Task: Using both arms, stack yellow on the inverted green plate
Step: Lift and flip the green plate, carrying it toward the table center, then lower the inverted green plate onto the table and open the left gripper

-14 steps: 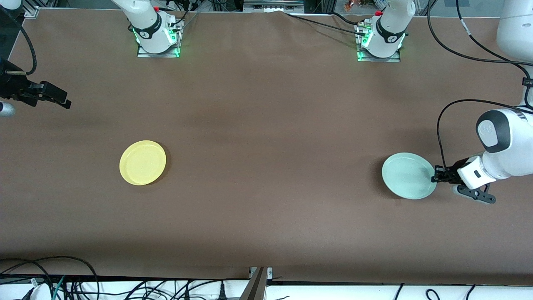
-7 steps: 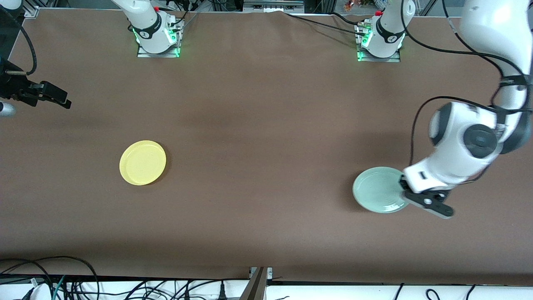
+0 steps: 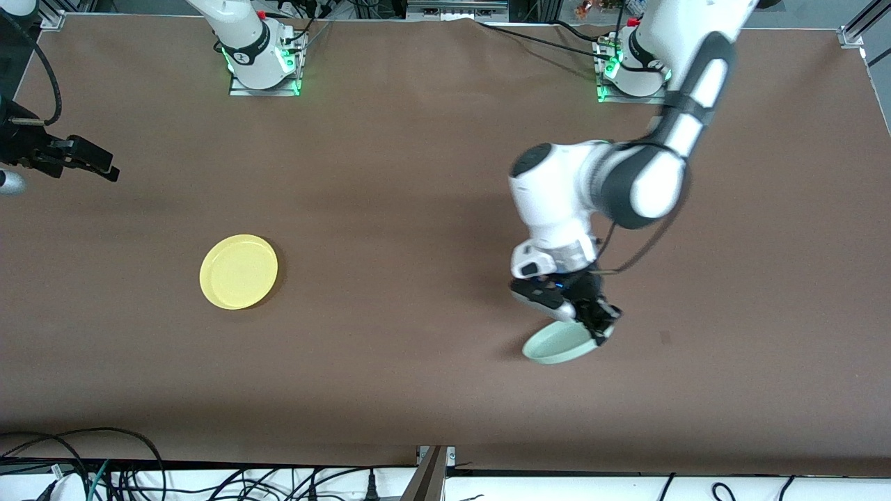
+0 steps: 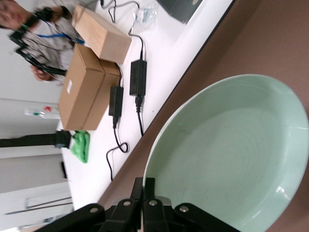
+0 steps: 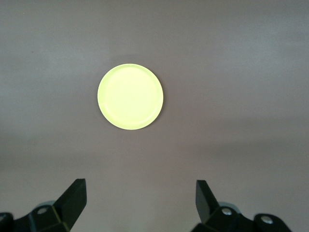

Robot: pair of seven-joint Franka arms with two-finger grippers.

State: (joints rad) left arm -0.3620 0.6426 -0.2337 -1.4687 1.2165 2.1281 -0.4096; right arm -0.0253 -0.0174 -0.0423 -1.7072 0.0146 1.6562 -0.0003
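Observation:
The pale green plate (image 3: pixel 555 345) hangs tilted over the middle of the brown table (image 3: pixel 418 209), lifted by one edge. My left gripper (image 3: pixel 598 330) is shut on its rim. In the left wrist view the green plate (image 4: pixel 231 159) shows its hollow side, with the left gripper (image 4: pixel 149 186) pinching the rim between both fingers. The yellow plate (image 3: pixel 239 271) lies flat, rim up, toward the right arm's end of the table. My right gripper (image 3: pixel 97 165) waits in the air at that end. In the right wrist view the right gripper (image 5: pixel 140 193) stands open and empty, with the yellow plate (image 5: pixel 130 96) below.
Both arm bases (image 3: pixel 263 62) (image 3: pixel 633 73) stand along the table's edge farthest from the front camera. Loose cables (image 3: pixel 104 466) lie past its nearest edge. The left wrist view shows cardboard boxes (image 4: pixel 89 87) and power adapters (image 4: pixel 137 77) on a white surface off the table.
My left arm has swung from its end of the table toward the middle, carrying the green plate and tilting it up. The right arm and yellow plate have not moved.

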